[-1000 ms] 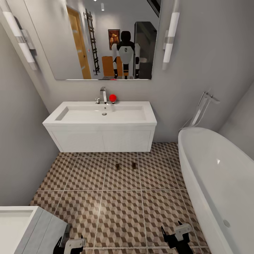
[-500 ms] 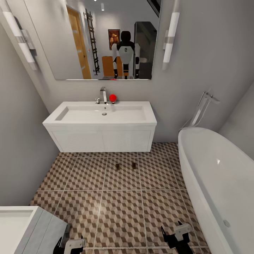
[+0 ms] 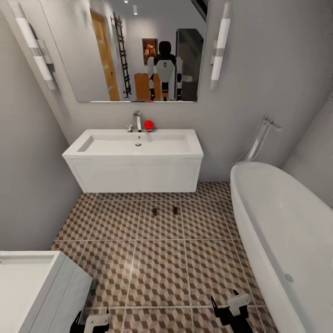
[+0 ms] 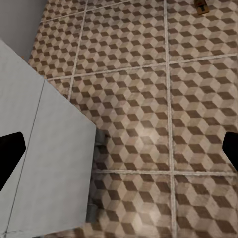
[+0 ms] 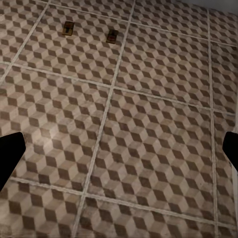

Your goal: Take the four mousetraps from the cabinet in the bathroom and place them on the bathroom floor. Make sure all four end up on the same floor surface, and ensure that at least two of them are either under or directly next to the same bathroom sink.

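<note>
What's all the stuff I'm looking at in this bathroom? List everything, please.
mousetraps: two, tan with dark wire, side by side on the floor in front of the sink
bathroom sink: one, white, wall-hung, chrome tap
red ball: one, beside the tap
mirror: one, above the sink, reflecting the robot
wall lights: two, white, flanking the mirror
bathtub: one, white, at right
grey-white unit: one, near left
bathroom floor: brown-beige cube tiles
left gripper: low left, jaws open
right gripper: low right, jaws open
</note>
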